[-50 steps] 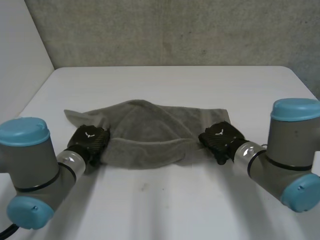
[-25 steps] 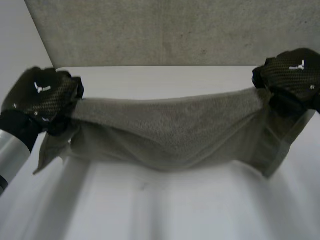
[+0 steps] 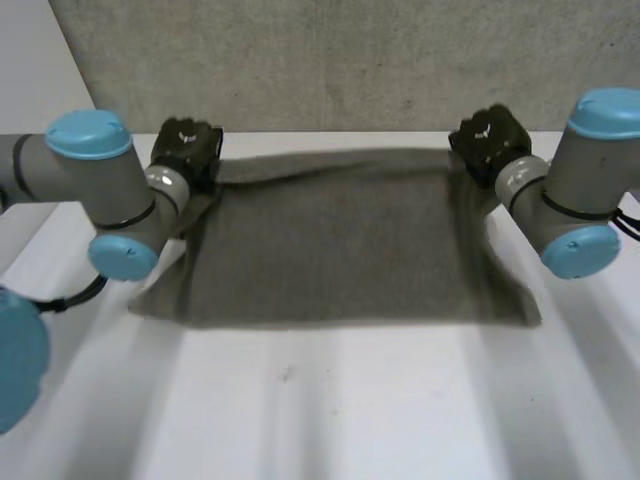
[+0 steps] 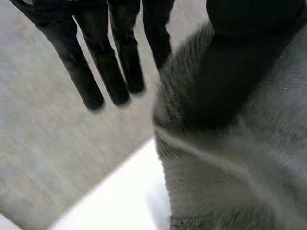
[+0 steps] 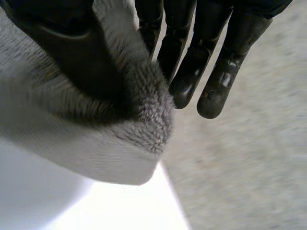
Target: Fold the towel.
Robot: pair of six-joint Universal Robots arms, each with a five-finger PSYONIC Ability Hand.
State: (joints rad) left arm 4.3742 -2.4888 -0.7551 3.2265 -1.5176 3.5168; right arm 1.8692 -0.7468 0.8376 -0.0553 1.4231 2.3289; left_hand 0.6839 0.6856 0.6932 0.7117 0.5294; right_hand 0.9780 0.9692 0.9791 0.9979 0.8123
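The left hand and right hand pinch far corners of the grey towel, thumbs hiding them; lifted earlier, it now hangs spread near the far edge of the table.

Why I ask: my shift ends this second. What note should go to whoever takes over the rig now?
Left hand: shut on the towel, thumb pinching its far left corner.
Right hand: pinching the far right corner the same way.
The towel hangs spread between the raised hands, with its far edge near the table's far side and its near corners skewed outward.
Done: the towel is lifted and spread out. I cannot tell whether it is one layer or doubled.
Left: probably lay it down, release, check the layers, then fold and square the edges.
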